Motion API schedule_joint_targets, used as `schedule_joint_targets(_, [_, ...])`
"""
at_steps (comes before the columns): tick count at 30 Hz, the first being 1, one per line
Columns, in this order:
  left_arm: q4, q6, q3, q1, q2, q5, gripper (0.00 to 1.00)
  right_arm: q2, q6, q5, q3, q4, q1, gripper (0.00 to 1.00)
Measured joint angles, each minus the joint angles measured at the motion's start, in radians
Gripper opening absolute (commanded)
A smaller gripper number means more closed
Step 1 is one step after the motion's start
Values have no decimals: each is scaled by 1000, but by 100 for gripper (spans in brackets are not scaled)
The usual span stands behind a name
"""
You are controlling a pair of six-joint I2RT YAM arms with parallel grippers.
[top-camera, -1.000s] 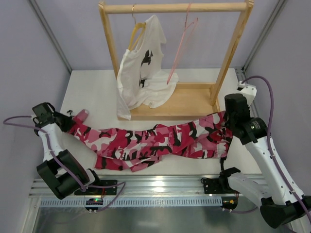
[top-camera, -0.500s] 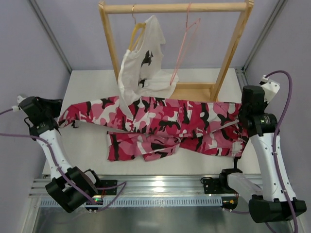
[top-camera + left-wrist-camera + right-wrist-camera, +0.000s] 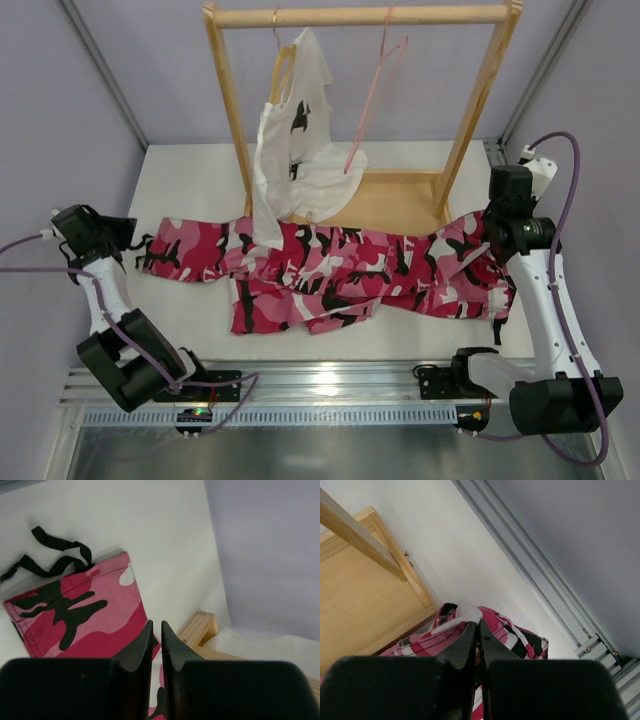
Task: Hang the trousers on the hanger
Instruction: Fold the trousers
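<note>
The right claw (image 3: 476, 624) is clenching the right end of the trousers (image 3: 340, 265) sprawling across the counter (image 3: 190, 185). The left claw (image 3: 155, 625) is starting to open by their left end, on cloth or not we cannot tell. We are risking a lopsided lift snagging the T-shirt (image 3: 300, 160) left of the hanger (image 3: 372, 90), with walls (image 3: 60, 120) crowding the white counter.

Bright even light, soft shadows, left pincer (image 3: 156, 626) blurred close-up.

A robotics lab: plain lilac walls (image 3: 60, 120), aluminium mounting rail (image 3: 330, 385), white table (image 3: 190, 180).
</note>
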Motion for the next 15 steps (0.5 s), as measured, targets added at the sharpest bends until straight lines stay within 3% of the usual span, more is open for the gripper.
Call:
schedule_joint_targets(1, [-18,13,16,-2,32,-1,27,-2,0,-8,-8,5,0,4])
schedule_joint_targets(4, [-85,52,64,-24,135,-23,57,-33,3,-45,-47,26,0,4])
schedule_joint_targets(10, [-294,111,267,-203,395,-200,59,-92,11,-121,-99,54,0,4])
schedule_joint_targets(15, [-313,112,357,-273,536,-209,58,-49,10,-148,-104,69,0,4])
